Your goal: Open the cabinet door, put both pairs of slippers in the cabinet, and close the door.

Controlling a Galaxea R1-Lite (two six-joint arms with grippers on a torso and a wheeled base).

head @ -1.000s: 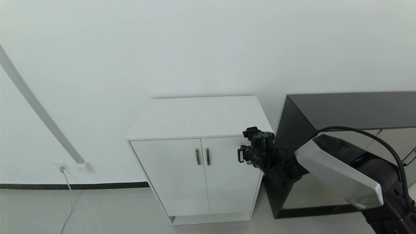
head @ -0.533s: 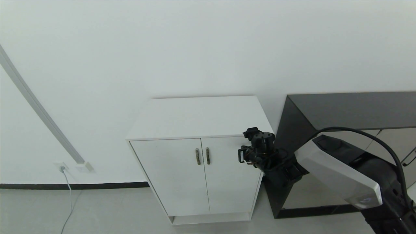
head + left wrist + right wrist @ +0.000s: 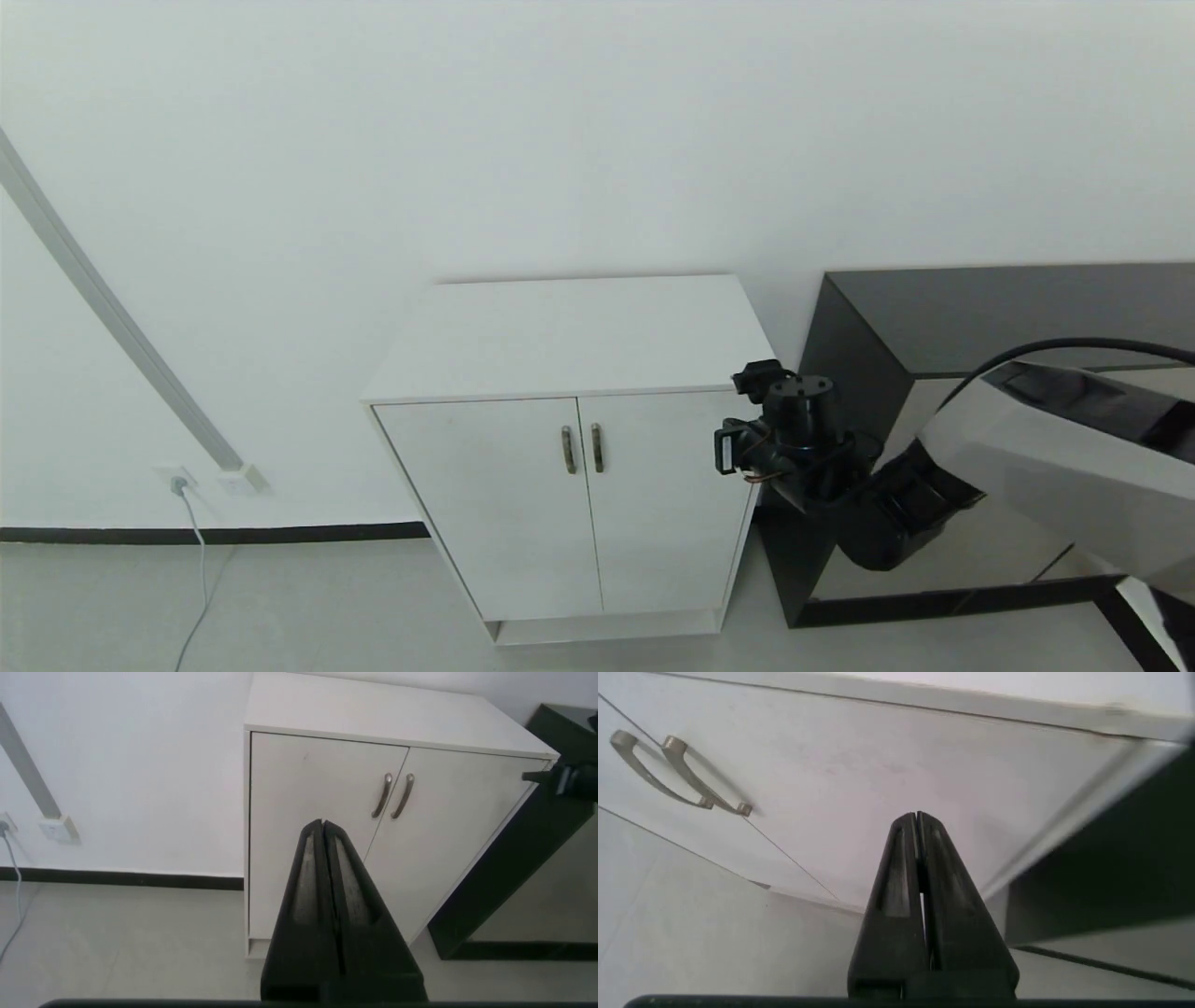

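white cabinet [image 3: 560, 336] against the wall, both doors shut, paired handles [image 3: 582, 449] at the centre seam. black mirrored unit [image 3: 934, 308] just beside its right side; wall socket [image 3: 177, 483] with cable [image 3: 201, 560] well off to the left. right fingers [image 3: 898, 868] pressed together, holding nothing, near the right door [image 3: 906, 765] by its outer edge, handles off to one side; contact cannot be told. left fingers [image 3: 308, 868] also together, empty, well apart from the cabinet front.
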